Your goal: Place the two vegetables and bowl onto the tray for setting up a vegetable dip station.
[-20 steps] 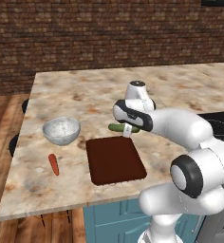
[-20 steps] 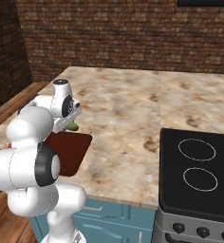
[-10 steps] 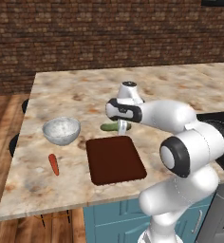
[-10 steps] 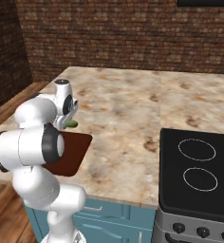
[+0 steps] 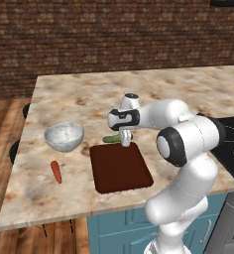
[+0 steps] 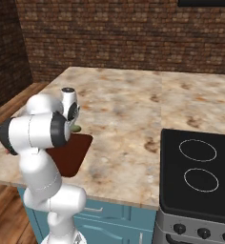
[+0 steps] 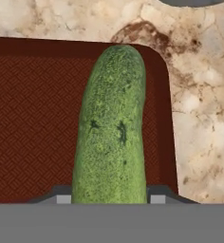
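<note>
Since a second ago we are swinging our arm [image 5: 163,113] leftward and lower, carrying the cucumber [image 7: 111,128] from above the far right of the tray [image 5: 120,168] toward its far left corner. That means the first vegetable is nearly delivered, we judge, and only the lowering and letting go are left for it.

The tray is lying flat on the counter [image 5: 89,96], bare so far. In the hand view its rounded corner is showing under the cucumber, so we are hovering over the board's edge rather than its middle; a small shift inward would be safer, we think.

The bowl [image 5: 64,136] is sitting on the counter just left of the tray, apart from it. The carrot [image 5: 55,171] is lying nearer the front edge, below the bowl, also off the tray.

Our gripper [image 5: 124,137] is clenched around the cucumber, the two tips pressing its sides.
</note>
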Controlling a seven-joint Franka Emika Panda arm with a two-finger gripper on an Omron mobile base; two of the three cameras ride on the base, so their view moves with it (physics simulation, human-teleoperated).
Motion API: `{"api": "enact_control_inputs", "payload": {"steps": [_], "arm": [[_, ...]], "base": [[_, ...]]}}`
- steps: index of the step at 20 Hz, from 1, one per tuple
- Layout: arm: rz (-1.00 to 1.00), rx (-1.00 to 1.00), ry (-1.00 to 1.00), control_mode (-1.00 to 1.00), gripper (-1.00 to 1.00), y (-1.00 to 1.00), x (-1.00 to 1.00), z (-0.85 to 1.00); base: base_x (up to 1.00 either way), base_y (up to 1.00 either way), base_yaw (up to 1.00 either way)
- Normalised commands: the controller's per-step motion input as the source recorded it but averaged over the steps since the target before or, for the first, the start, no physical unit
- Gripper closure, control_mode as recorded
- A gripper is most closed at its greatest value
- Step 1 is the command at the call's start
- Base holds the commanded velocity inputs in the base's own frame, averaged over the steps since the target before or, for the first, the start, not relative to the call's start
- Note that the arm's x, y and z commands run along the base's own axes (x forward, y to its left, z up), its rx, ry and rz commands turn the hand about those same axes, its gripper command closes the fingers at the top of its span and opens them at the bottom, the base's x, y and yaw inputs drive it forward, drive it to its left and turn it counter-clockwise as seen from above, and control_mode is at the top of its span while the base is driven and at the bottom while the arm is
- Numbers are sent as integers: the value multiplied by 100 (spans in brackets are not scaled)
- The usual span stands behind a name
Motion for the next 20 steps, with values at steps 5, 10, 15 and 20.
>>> {"api": "enact_control_inputs", "payload": {"steps": [5, 10, 15, 20], "arm": [[6, 0, 0, -100, 100, 9, 24, -48], [6, 0, 0, -100, 100, 8, 14, -31], [6, 0, 0, -100, 100, 0, 1, -22], [6, 0, 0, -100, 100, 1, 0, -24]], "base": [[0, 0, 0], [0, 0, 0], [0, 0, 0], [0, 0, 0]]}}
